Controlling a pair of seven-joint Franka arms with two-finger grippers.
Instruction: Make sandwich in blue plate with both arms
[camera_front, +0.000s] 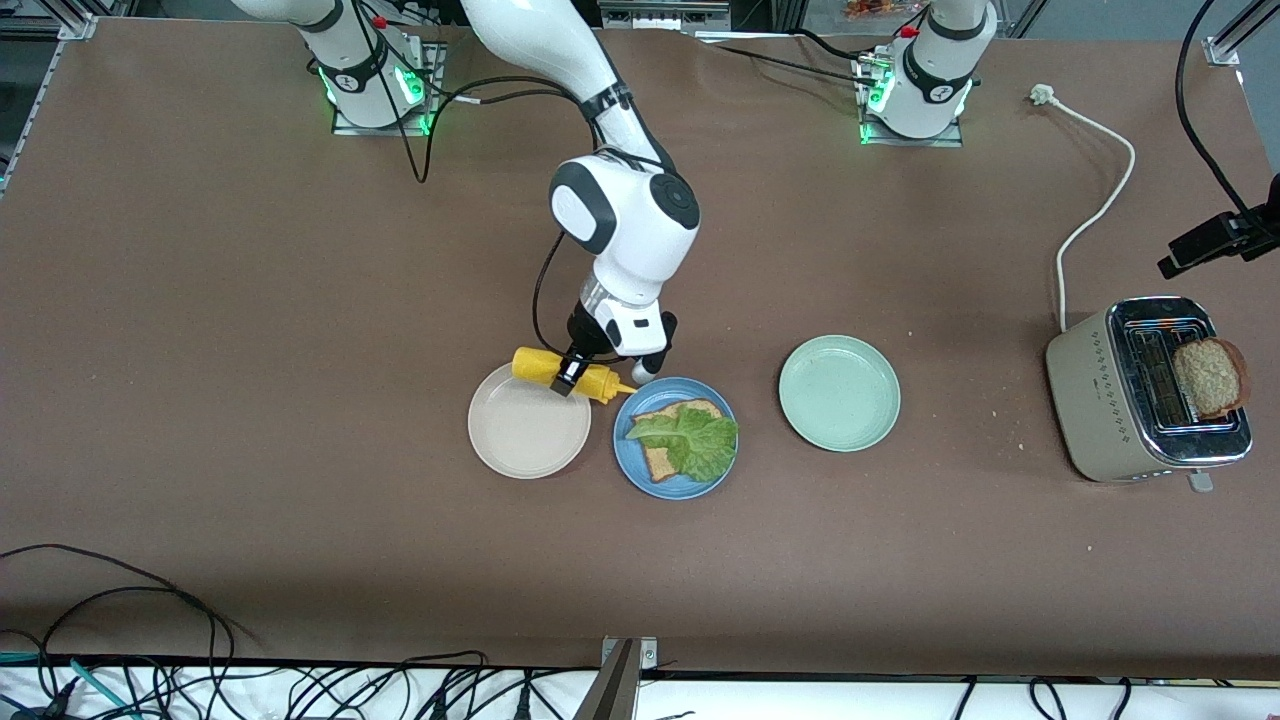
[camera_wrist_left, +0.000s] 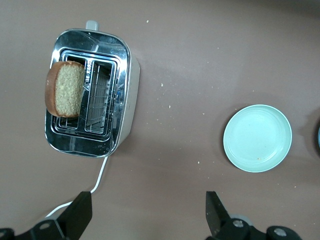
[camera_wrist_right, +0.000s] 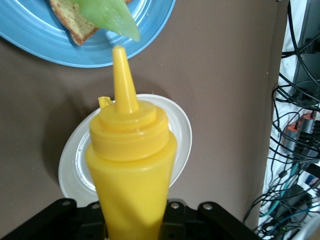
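From the front view, the right gripper (camera_front: 570, 375) is clamped on a yellow squeeze bottle (camera_front: 566, 373), held on its side over the edge of the beige-white plate (camera_front: 529, 433), nozzle aimed toward the blue plate (camera_front: 676, 438). On that plate lies one bread slice (camera_front: 668, 440) with a lettuce leaf (camera_front: 690, 440) across it; the sandwich is not topped yet. The risk here, as I judge it: the nozzle sits just short of the blue rim, so a squeeze now could drop sauce on the table or the rim instead of the lettuce. Count: three plates (beige-white, blue, pale green plate (camera_front: 839, 392)), one bottle, one toaster (camera_front: 1143, 392), two bread slices, the second slice (camera_front: 1210, 377) standing in the toaster

From the left wrist view, the left gripper (camera_wrist_left: 147, 215) hangs with fingers spread wide apart, empty, over bare table between the toaster and the pale green plate; this arm is moving slowly toward the bread in the toaster. A loose pinch on the upright slice could tip it back into the slot

From the right wrist view, the bottle's tip points at the blue plate's rim, just beside the lettuce; a tilted grip could let the bottle slip
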